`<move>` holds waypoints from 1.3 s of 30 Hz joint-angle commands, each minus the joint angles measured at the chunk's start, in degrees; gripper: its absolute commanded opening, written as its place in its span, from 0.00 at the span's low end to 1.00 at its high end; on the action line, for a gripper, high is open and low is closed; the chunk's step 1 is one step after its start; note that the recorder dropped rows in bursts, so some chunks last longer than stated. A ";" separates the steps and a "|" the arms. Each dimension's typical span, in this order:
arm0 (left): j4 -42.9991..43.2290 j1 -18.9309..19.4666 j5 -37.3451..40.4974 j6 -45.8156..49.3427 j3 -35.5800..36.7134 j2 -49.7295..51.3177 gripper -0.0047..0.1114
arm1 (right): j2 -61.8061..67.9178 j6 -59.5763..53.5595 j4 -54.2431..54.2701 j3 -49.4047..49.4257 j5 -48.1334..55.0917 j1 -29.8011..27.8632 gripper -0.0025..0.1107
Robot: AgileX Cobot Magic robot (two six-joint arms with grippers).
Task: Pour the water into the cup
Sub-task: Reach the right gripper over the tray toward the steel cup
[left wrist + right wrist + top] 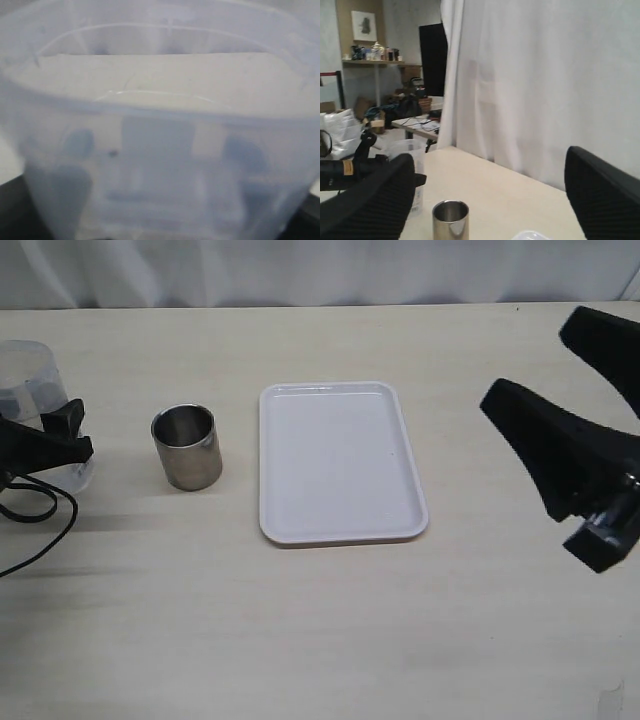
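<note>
The steel cup (187, 447) stands upright on the table, left of the middle; it also shows in the right wrist view (450, 220). The transparent plastic container (30, 380) stands upright at the far left edge, with clear water low inside it (78, 472). My left gripper (45, 440) is shut on the container's wall. The container fills the left wrist view (160, 125), where the fingers show only as dark edges at the lower corners. My right gripper (525, 365) is open, empty and raised at the right (485, 200), well away from the cup.
A white rectangular tray (340, 388) lies empty in the middle, just right of the cup, its corner showing in the right wrist view (530, 235). A black cable (40, 510) loops on the table below the left gripper. A white curtain hangs behind the table.
</note>
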 commanded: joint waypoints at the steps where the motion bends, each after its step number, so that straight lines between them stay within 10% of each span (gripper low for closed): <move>1: 0.10 -0.31 -0.88 -0.07 -0.22 0.15 0.04 | 9.16 0.81 -4.63 -4.70 -3.25 2.76 0.70; 12: 0.10 -0.31 -0.88 -0.07 -0.22 0.15 0.04 | 38.22 -10.97 -4.38 -19.97 -1.77 15.98 0.70; 39: 0.10 -0.31 -0.88 -0.07 -0.22 0.15 0.04 | 66.36 -9.68 -6.63 -39.33 1.27 16.63 0.82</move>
